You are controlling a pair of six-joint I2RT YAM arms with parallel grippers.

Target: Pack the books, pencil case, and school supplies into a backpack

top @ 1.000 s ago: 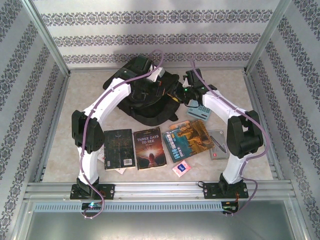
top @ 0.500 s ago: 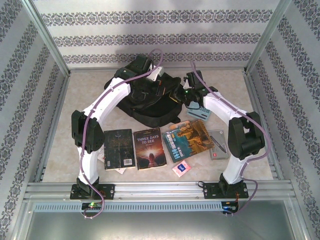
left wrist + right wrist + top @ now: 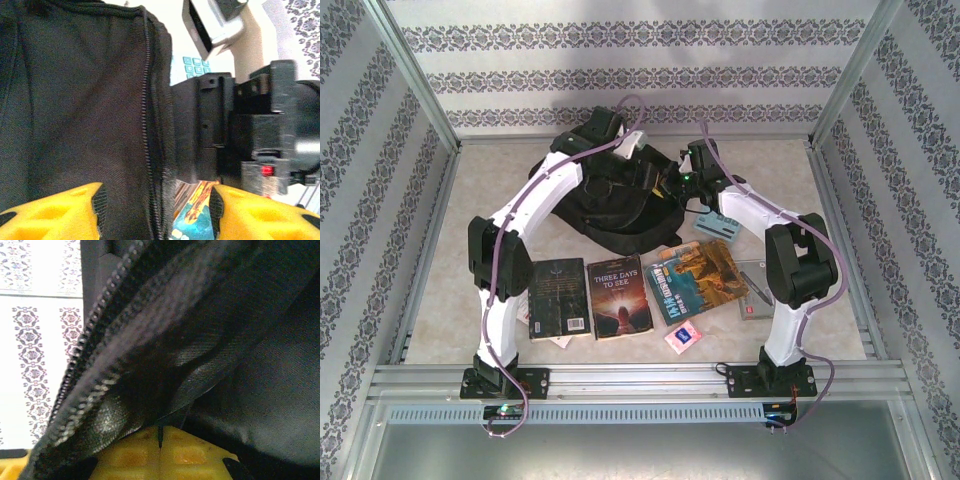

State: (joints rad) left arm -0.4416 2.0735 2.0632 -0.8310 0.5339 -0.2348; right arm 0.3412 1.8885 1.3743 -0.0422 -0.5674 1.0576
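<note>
The black backpack lies at the back middle of the table, with both grippers at its right upper edge. In the left wrist view its zip line runs between the yellow fingertips of my left gripper, which stands open around the fabric. My left gripper sits just left of my right gripper. My right gripper is shut, with a thin fold of backpack fabric pinched in it. Three books lie in a row in front: black, brown, blue-and-orange.
A light blue box lies right of the backpack under the right arm. A pink-and-white packet sits in front of the blue-and-orange book, and a flat grey pencil case to its right. Patterned walls enclose the table.
My left gripper stands open around the backpack fabric. My right gripper has shut on the backpack's edge and shifted slightly left and back.
</note>
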